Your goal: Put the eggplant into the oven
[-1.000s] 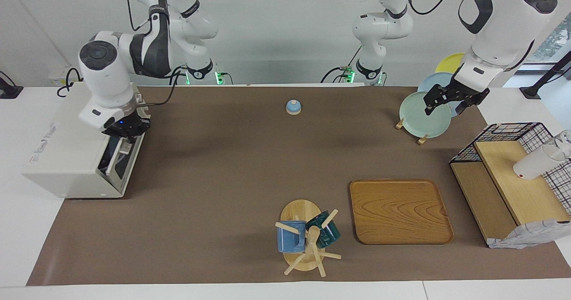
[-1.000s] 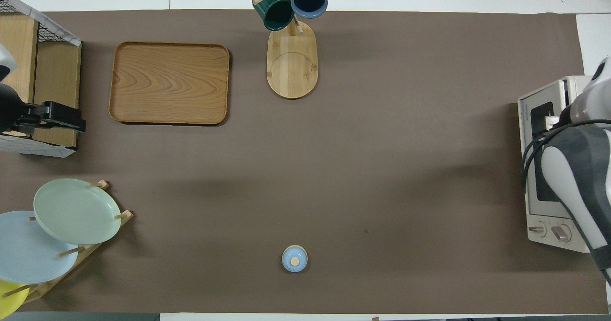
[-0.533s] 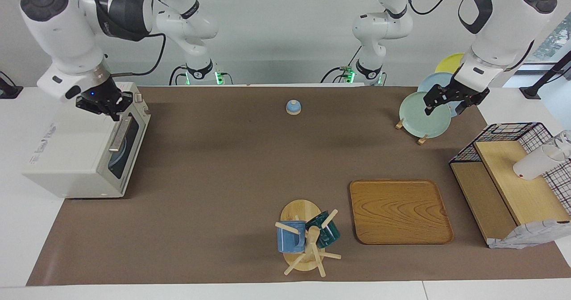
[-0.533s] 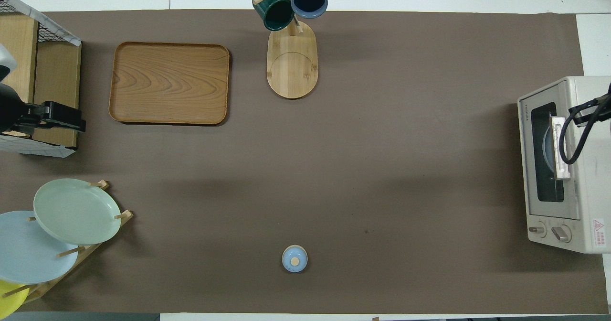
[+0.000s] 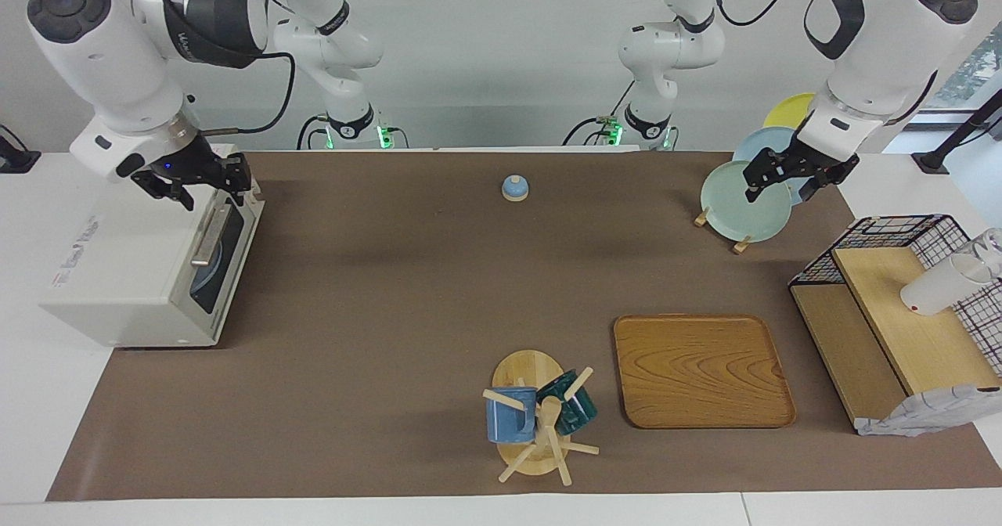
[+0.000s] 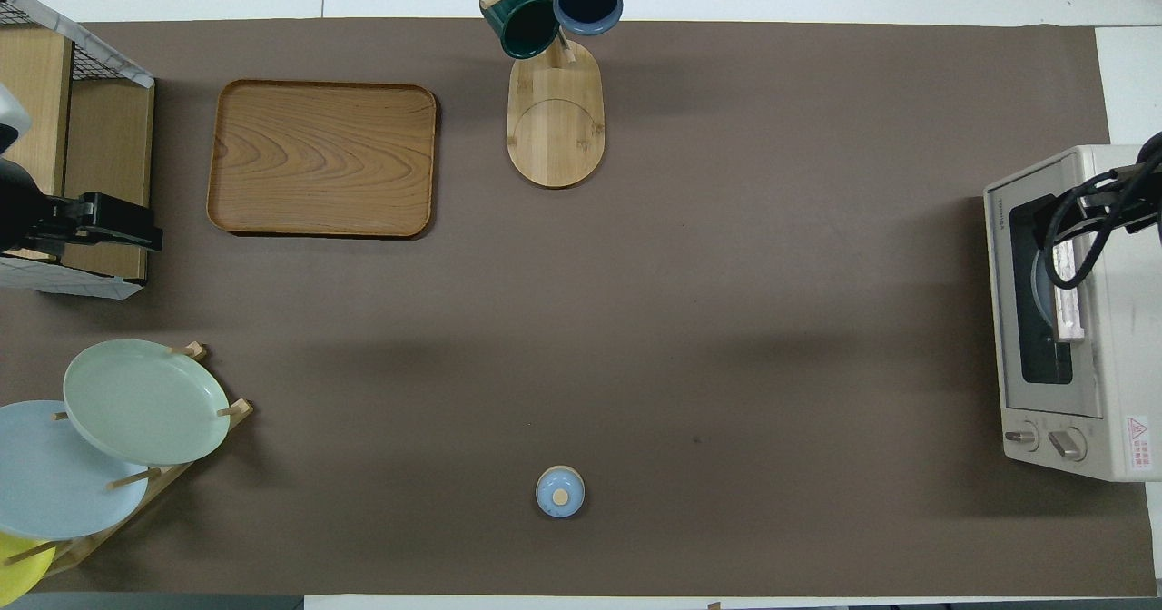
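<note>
Covering a white table [image 5: 23,401], brown mat [image 5: 391,291]; right gripper [image 5: 205,183] spread over closed oven [image 5: 145,268], left gripper's [image 5: 791,175] state perhaps unreadable.

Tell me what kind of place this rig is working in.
Likely a lab table staged as a kitchen: a white toaster oven, plates in a wooden rack, a mug tree, all on a brown mat between two robot arms.

You are looking at a robotics lab staging a mock kitchen: two white arms are standing at a white desk [image 5: 23,401] that is wearing a brown paper mat [image 5: 376,307], under bare grey walls with cables trailing. Kitchen props are sitting around: a toaster oven [image 5: 133,275], a plate rack [image 6: 136,483], a mug tree [image 5: 540,424], a wooden tray [image 5: 701,369].
</note>
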You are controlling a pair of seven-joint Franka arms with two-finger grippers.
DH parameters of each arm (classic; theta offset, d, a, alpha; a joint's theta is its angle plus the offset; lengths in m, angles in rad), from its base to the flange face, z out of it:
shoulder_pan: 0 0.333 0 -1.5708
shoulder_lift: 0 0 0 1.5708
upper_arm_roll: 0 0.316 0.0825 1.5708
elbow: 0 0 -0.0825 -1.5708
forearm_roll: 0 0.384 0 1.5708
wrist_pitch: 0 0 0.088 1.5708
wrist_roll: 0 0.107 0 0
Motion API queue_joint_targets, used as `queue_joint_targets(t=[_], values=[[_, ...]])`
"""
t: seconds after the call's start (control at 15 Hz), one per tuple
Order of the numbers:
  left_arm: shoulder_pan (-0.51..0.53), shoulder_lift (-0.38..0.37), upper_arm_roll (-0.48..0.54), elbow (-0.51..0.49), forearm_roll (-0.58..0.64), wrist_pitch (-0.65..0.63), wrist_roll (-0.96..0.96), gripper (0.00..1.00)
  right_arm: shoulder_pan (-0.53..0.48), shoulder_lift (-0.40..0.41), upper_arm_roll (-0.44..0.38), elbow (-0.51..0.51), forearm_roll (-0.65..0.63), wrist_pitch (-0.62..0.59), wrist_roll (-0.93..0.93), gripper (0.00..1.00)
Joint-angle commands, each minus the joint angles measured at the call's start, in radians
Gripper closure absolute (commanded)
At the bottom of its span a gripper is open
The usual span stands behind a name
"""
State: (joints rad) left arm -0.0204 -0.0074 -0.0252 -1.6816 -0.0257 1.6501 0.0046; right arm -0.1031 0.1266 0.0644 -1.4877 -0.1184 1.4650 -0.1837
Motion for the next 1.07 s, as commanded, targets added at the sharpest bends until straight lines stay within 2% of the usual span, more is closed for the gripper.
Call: queue_joint_targets(t=[0.0, 0.13, 0.33, 0.6, 1.0], values=[[0.005, -0.014, -0.002, -0.010, 0.017, 0.008, 0.009, 0.00, 0.069, -0.001, -0.017, 0.021, 0.017, -0.029, 0.050, 0.00], [0.005, -0.014, -0.002, -0.010, 0.017, 0.008, 0.009, 0.00, 0.111, -0.007, -0.095, 0.018, 0.051, -0.017, 0.053, 0.00], [0.005, -0.014, -0.002, -0.010, 0.017, 0.008, 0.009, 0.00, 0.151, -0.088, -0.124, -0.092, 0.060, 0.021, 0.081, 0.00], [0.005, -0.014, -0.002, -0.010, 0.017, 0.008, 0.009, 0.00, 0.175, -0.151, -0.147, -0.184, 0.063, 0.073, 0.090, 0.00], [0.005, -0.014, -0.002, -0.010, 0.017, 0.008, 0.009, 0.00, 0.158, -0.134, -0.152, -0.143, 0.071, 0.035, 0.096, 0.00]])
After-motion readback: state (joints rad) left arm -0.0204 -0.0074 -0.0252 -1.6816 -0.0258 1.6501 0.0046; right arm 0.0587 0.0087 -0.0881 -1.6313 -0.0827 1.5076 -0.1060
